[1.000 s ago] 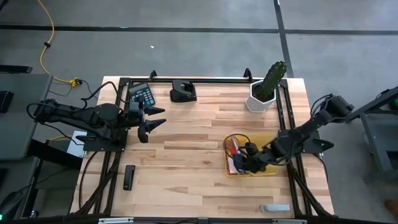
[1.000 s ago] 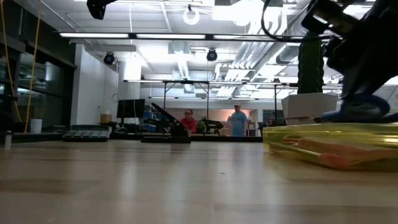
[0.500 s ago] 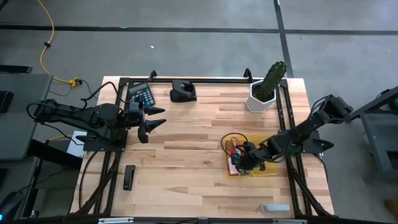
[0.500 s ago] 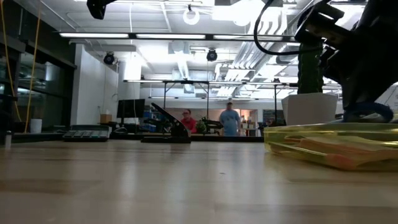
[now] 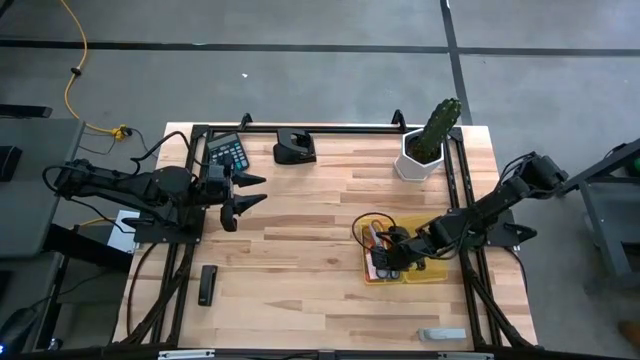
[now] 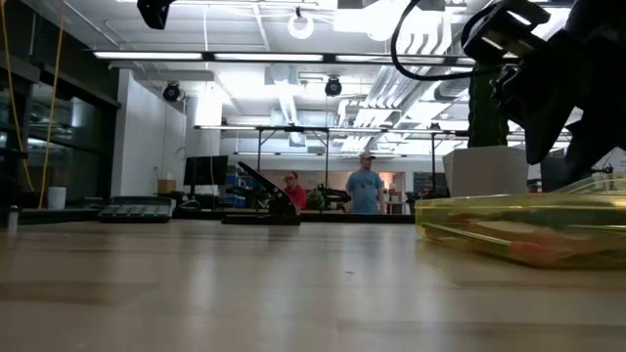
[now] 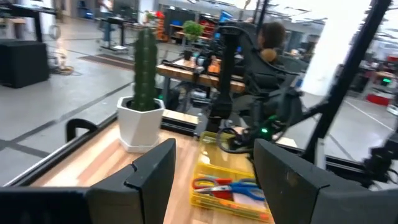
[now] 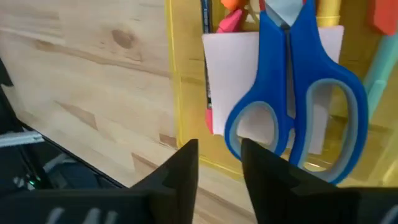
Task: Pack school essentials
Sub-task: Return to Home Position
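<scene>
A clear yellow tray sits at the table's right. Blue-handled scissors lie flat in it on a white pad, beside a pink bit, a yellow pen and a teal pen. The left wrist view shows red-handled scissors next to the blue ones. My right gripper hovers over the tray's left part, open by a narrow gap, nothing between its fingers. My left gripper waits open near the table's left edge.
A green cactus in a white pot stands at the far right corner, behind the tray. A calculator and a black device lie along the far edge. A black bar and a grey item lie near the front. People stand in the room behind.
My right gripper has shifted slightly toward the table's left over the tray. In the low view, the blue handles that hung below it above the tray rim no longer show there. The blue scissors now lie in the tray.
</scene>
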